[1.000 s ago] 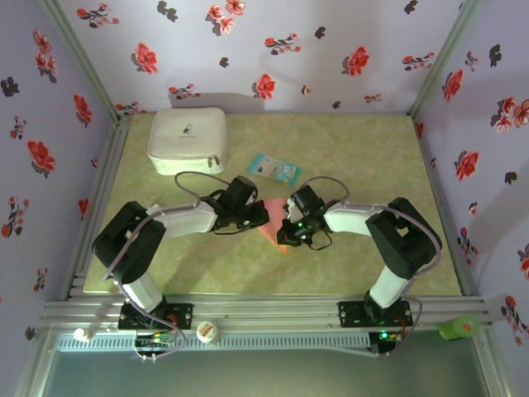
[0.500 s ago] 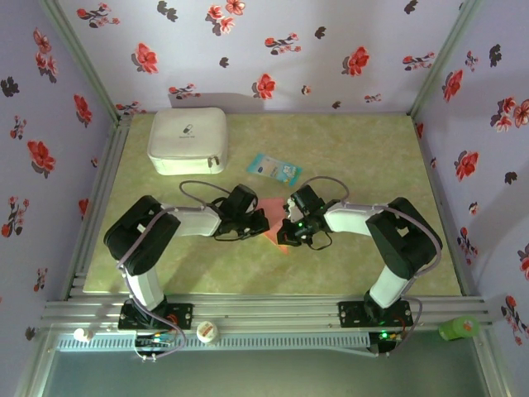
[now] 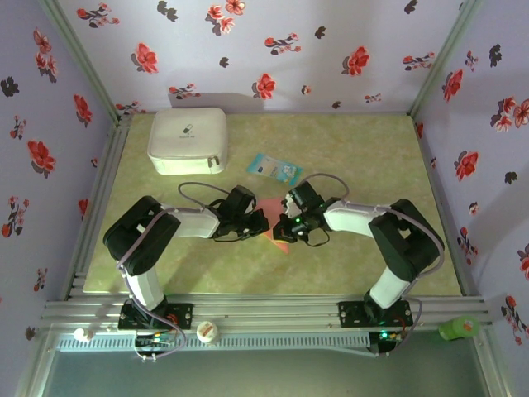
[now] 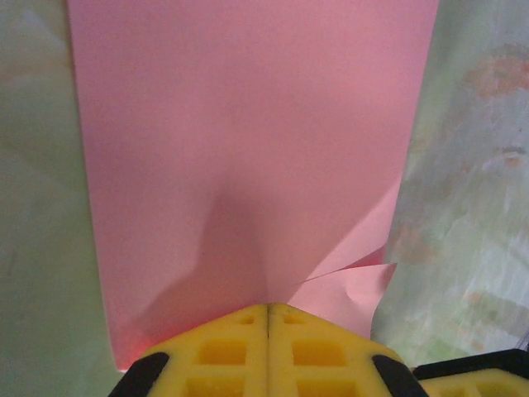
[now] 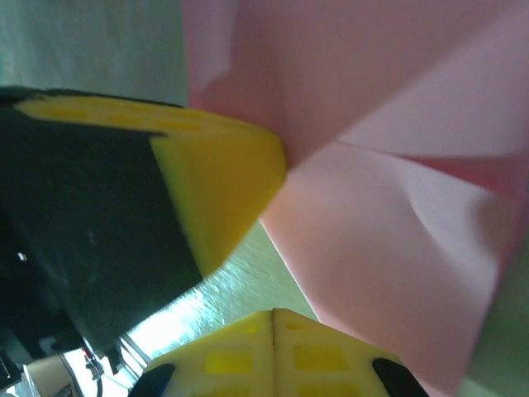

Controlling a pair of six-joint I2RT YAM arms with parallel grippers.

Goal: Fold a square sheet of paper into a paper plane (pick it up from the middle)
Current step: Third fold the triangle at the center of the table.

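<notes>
Creasing the square sheet of paper (image 4: pixel 248 124), partly folded and flat at the middle of the table (image 3: pixel 347 165) between both arms; with the left gripper (image 4: pixel 268 313) shut, tips at the sheet's near edge, and the right gripper (image 5: pixel 273 318) shut likewise beside the folds, neither clearly pinching. Pin the sheet with one tip; drag the other slowly along the fold, pressing evenly; mind the loose flap (image 4: pixel 351 289), probably prone to skewing.

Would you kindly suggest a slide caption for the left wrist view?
Left jaws, shut, at the near edge of the creased pink paper sheet on the green table.
</notes>
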